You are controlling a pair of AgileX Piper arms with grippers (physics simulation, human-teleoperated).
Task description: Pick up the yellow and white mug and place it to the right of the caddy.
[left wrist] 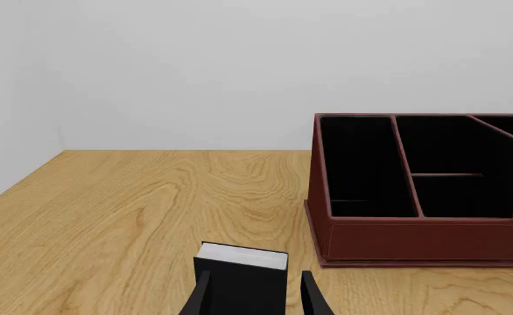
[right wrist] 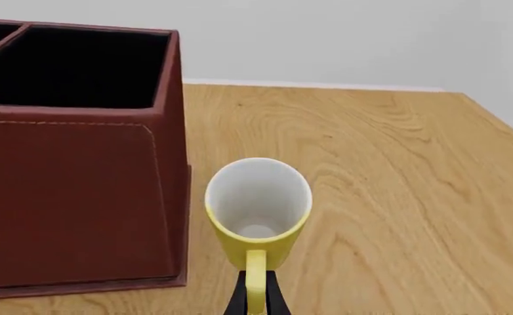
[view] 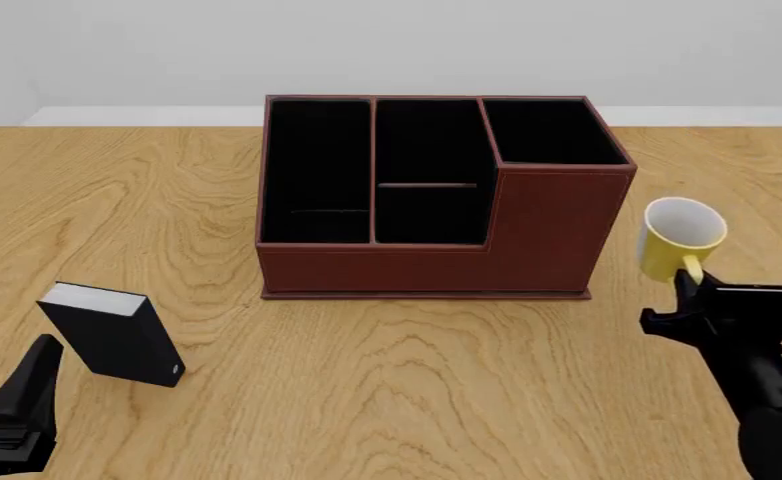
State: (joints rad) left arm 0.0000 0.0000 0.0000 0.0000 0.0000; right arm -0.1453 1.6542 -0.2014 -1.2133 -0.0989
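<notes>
My left gripper (view: 18,400) sits at the tabletop's near left corner, fingers spread and holding nothing, just short of the black box (view: 114,334). The caddy (view: 431,200) stands mid-table toward the far edge, taller section on its right. Just right of it is the mug (view: 678,240) — my right gripper (view: 691,295) is clamped on its handle, near the right edge.
</notes>
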